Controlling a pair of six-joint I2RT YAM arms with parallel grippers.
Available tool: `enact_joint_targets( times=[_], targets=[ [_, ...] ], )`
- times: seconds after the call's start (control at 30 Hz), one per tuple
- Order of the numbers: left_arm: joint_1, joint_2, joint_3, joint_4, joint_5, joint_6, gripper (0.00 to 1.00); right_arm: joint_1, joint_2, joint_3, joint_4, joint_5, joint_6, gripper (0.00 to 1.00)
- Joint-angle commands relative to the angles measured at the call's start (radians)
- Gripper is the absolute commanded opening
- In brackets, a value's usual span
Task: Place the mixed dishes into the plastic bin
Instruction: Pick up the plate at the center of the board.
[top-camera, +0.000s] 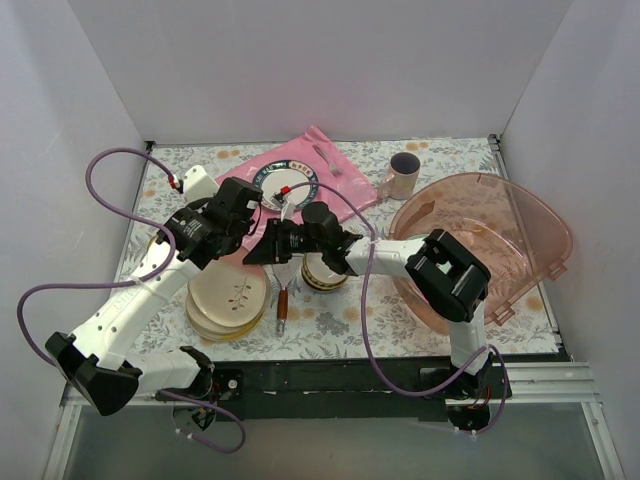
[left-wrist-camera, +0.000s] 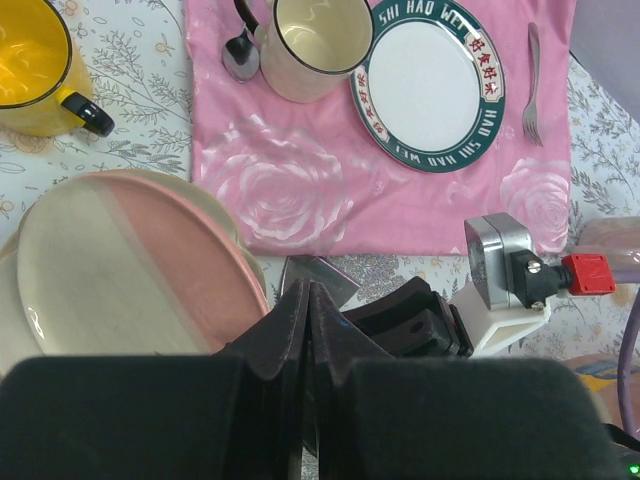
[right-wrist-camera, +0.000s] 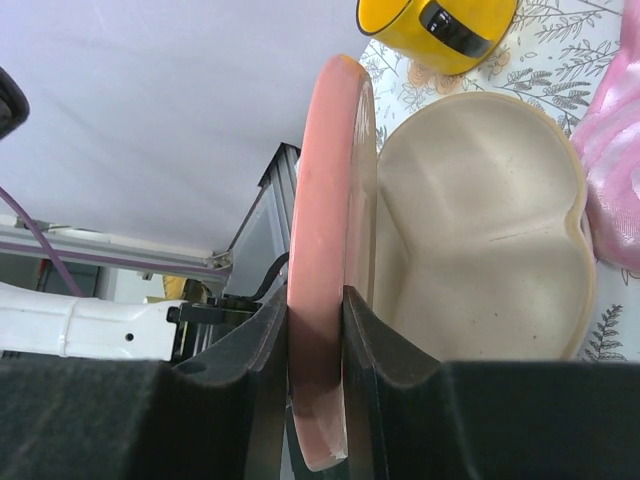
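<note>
My right gripper (right-wrist-camera: 315, 320) is shut on the rim of a cream and pink plate (right-wrist-camera: 325, 200) and holds it on edge. The same plate shows in the left wrist view (left-wrist-camera: 130, 260). Behind it lies a cream divided plate (right-wrist-camera: 480, 230), with a yellow mug (right-wrist-camera: 435, 25) beyond. My left gripper (left-wrist-camera: 310, 295) is shut and empty just over the plate's near edge. In the top view both grippers, left (top-camera: 245, 215) and right (top-camera: 258, 252), meet left of centre. A stack of cream plates (top-camera: 228, 295), stacked patterned bowls (top-camera: 322, 272) and a pinkish mug (top-camera: 404, 175) stand outside the plastic bin (top-camera: 530, 230).
A pink mat (left-wrist-camera: 290, 180) holds a white plate with a dark blue rim (left-wrist-camera: 432, 85), a cream mug with dark trim (left-wrist-camera: 310, 45), a spoon (left-wrist-camera: 240, 50) and a fork (left-wrist-camera: 533, 70). A brown-handled utensil (top-camera: 282, 305) lies by the plate stack. White walls close in three sides.
</note>
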Motion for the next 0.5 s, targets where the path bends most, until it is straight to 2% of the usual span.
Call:
enact_joint_targets(
  times=[0.0, 0.17, 0.3, 0.33, 0.47],
  targets=[
    [-0.003, -0.018, 0.017, 0.030, -0.011, 0.009, 0.00, -0.012, -0.030, 0.035, 0.194, -0.032, 0.076, 0.01],
    [-0.003, -0.057, 0.020, 0.055, 0.006, 0.030, 0.00, -0.024, -0.030, 0.058, 0.205, -0.065, 0.148, 0.01],
    [-0.003, -0.142, 0.011, 0.151, 0.068, 0.076, 0.41, -0.044, -0.053, 0.068, 0.222, -0.109, 0.194, 0.01],
    [-0.003, -0.160, 0.004, 0.168, 0.079, 0.086, 0.55, -0.049, -0.059, 0.068, 0.226, -0.112, 0.209, 0.01],
    [-0.002, -0.251, -0.016, 0.274, 0.165, 0.138, 0.81, -0.070, -0.103, 0.066, 0.234, -0.144, 0.231, 0.01]
  ],
)
